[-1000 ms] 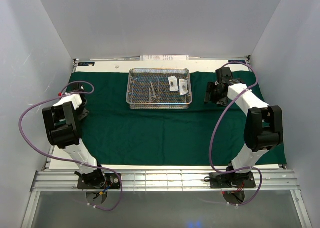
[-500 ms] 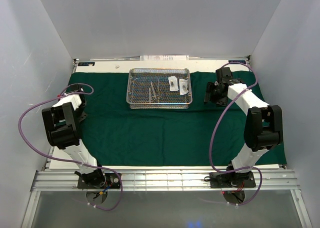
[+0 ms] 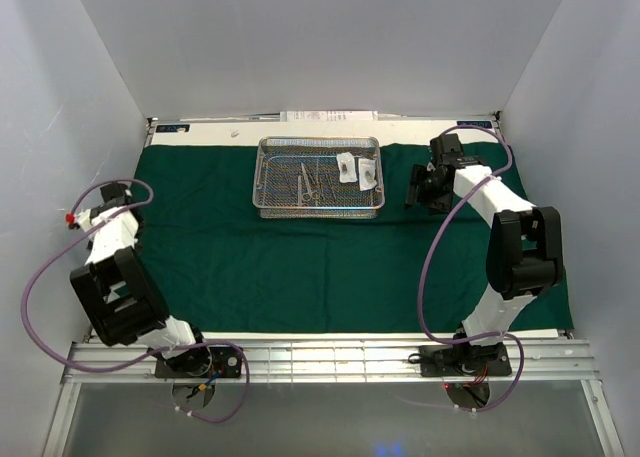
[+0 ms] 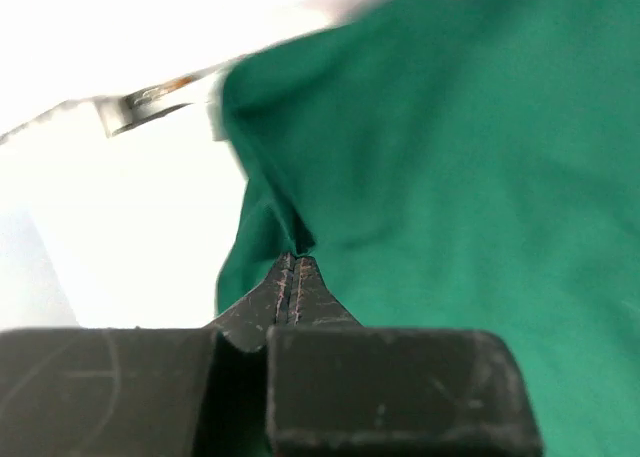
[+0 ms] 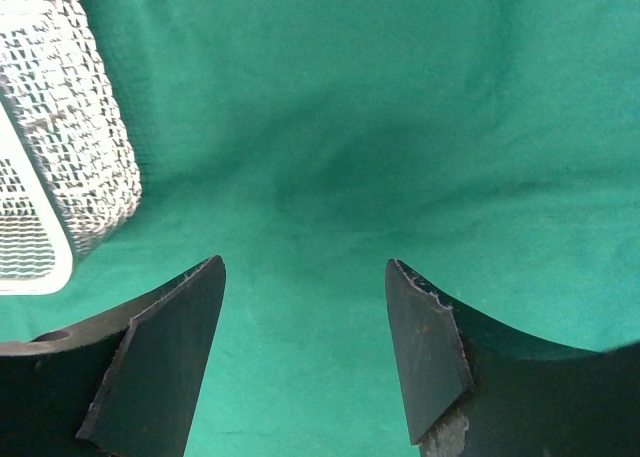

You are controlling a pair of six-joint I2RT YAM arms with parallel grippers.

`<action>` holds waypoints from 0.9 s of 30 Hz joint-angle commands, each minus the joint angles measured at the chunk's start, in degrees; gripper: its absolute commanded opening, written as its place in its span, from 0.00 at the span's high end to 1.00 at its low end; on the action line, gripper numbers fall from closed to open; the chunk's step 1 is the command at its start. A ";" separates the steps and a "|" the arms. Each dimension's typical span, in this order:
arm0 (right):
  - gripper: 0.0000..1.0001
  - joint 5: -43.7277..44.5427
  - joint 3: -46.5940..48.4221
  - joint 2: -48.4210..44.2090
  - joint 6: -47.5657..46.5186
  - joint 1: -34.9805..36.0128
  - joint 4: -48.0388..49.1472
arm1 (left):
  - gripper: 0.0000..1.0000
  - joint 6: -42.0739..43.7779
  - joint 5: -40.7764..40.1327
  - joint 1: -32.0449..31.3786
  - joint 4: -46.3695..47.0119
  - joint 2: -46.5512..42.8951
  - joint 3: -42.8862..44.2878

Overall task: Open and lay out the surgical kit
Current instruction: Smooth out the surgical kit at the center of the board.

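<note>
top: overhead, far | wrists: close, downward | shared: green cloth [image 3: 300,267]

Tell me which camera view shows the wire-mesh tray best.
Top external: the whole wire-mesh tray is visible on the green cloth, contents included. The right wrist view catches only one corner at its left edge; the left wrist view shows only cloth.

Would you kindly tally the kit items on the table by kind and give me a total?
green cloth: 1
wire-mesh tray: 1
slim metal instruments in the tray: at least 3
clear packets in the tray: 2
Total: at least 7
</note>
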 commanded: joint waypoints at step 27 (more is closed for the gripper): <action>0.29 6.99 12.13 3.76 1.97 -3.89 -3.26 | 0.02 0.14 20.93 2.28 9.98 -4.39 9.96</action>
